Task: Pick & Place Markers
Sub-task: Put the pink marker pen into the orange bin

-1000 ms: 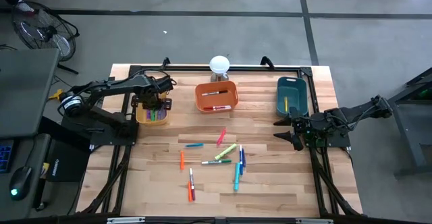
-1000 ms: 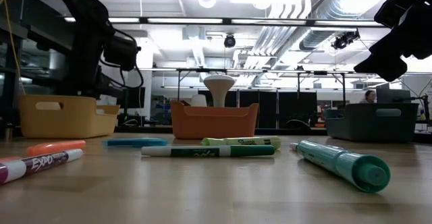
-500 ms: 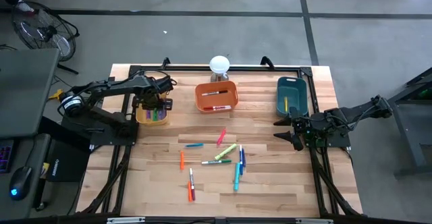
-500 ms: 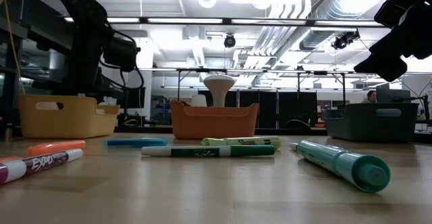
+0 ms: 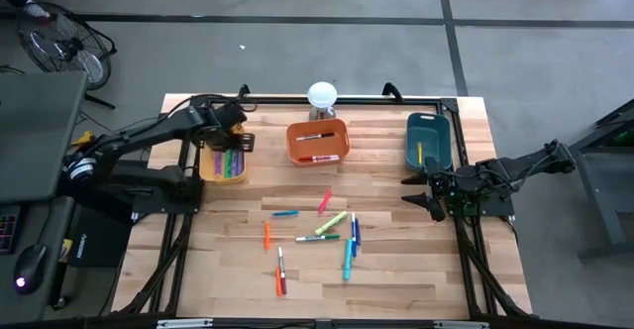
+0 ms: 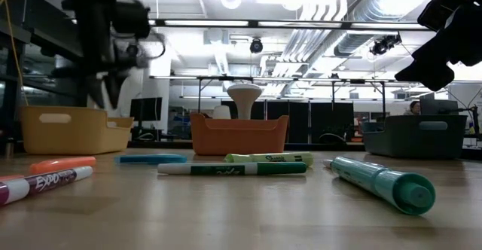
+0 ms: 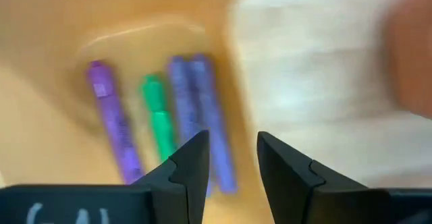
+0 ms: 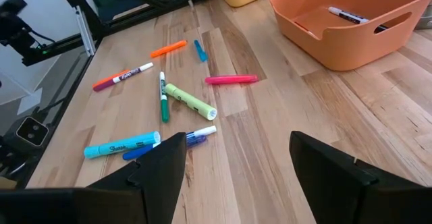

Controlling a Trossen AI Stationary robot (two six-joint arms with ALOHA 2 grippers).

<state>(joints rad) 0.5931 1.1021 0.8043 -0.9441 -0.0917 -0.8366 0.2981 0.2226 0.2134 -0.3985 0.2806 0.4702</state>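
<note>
Above the yellow bin (image 5: 222, 164), my left gripper (image 7: 229, 158) is narrow and empty; I should clear its rim before reaching for another marker (image 5: 324, 202).

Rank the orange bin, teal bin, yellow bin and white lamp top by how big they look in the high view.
1. Orange bin, largest.
2. Teal bin, narrower but long.
3. Yellow bin; the left gripper overlaps its edge, so its rank against the teal bin is unsure.
4. White lamp top, smallest.

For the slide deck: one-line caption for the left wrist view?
Left gripper, fingers slightly apart and empty, above the yellow bin holding two purple markers, another purple marker and a green one.
</note>
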